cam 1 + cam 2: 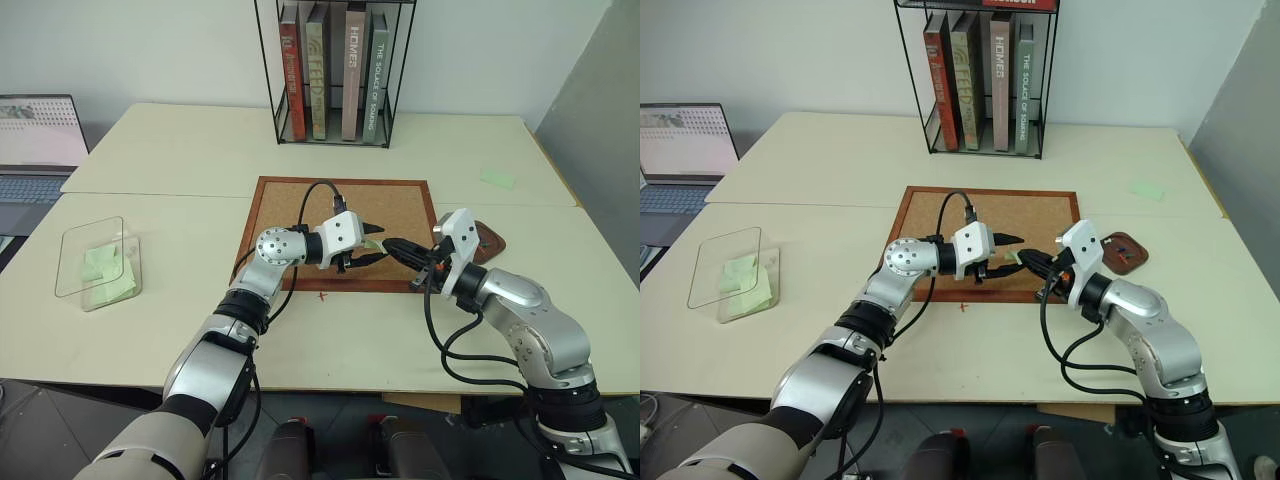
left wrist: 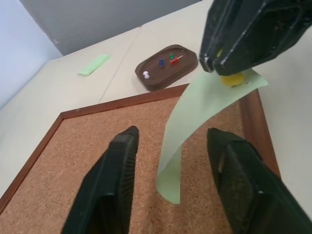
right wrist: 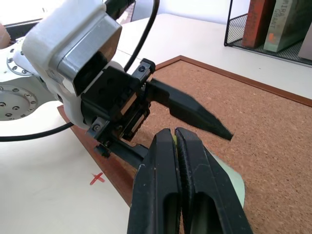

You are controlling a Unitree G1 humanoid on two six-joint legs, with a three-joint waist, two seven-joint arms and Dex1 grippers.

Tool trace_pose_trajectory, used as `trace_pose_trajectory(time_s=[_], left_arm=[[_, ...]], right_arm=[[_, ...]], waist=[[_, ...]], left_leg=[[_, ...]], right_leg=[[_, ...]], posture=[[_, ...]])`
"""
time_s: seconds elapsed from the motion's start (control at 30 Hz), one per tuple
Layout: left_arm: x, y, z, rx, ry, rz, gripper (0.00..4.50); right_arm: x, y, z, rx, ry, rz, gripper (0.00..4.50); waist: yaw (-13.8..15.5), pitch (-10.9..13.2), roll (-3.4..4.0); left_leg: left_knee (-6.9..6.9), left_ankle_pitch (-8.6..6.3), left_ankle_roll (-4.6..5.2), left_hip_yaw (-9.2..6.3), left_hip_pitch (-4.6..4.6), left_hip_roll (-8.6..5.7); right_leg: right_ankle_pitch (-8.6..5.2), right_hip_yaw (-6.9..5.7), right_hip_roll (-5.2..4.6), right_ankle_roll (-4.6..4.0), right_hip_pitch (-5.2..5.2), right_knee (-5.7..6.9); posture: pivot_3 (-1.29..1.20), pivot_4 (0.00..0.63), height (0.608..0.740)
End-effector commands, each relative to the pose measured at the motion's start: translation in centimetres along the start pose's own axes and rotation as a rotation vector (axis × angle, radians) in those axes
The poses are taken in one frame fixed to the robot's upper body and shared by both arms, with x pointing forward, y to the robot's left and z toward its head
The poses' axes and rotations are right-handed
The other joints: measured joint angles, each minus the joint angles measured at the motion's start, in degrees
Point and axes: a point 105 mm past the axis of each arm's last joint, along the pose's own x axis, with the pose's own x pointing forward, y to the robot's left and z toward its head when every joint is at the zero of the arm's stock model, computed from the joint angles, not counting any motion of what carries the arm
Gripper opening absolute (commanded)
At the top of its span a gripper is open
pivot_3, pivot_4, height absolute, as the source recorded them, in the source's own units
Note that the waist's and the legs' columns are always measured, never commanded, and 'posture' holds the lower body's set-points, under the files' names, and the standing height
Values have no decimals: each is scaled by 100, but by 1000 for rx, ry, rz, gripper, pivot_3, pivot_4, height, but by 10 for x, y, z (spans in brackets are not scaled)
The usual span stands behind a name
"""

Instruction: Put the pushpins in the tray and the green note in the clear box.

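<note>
Green note (image 2: 195, 117) hangs above the corkboard (image 1: 400, 205), pinched at one end with a yellow pin (image 2: 231, 79) by the shut right tool (image 1: 392, 245), so it can be passed over. Left tool (image 2: 170, 185) waits half open around its loose end. Farther off, pins lie in the tray (image 2: 168, 67); the clear box (image 1: 98, 262) sits far left on the surface (image 1: 180, 150).

One book spine (image 1: 352, 60) reads "HOMES"; the green spine (image 1: 1025, 90) beside it has a longer title
</note>
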Motion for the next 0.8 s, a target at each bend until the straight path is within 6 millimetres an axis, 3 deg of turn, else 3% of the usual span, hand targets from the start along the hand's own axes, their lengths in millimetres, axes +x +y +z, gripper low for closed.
trace_pose_trajectory(time_s=[0.03,0.3,0.57,0.8], left_arm=[[0,5,12,16,-52,5,1480],[-4,-3,9,-13,-53,-46,70],[-5,-6,7,-25,-42,-54,70],[-6,-12,0,-25,-17,-61,70]], right_arm=[[1,5,13,-26,-42,16,0],[1,5,12,-22,-44,12,0],[1,2,16,-2,-69,-14,0],[-12,-21,30,24,-120,-112,0]], waist=[[0,0,0],[-1,0,0],[0,0,0],[1,0,0]], left_leg=[[0,0,0,0,0,0],[0,0,0,0,0,0],[0,0,0,-1,0,0],[0,0,0,0,0,0]], right_leg=[[0,0,0,0,0,0],[0,1,0,0,0,0],[0,1,0,0,0,1],[0,3,0,0,0,1]], posture=[[0,150,740],[0,150,740],[0,150,740],[0,150,740]])
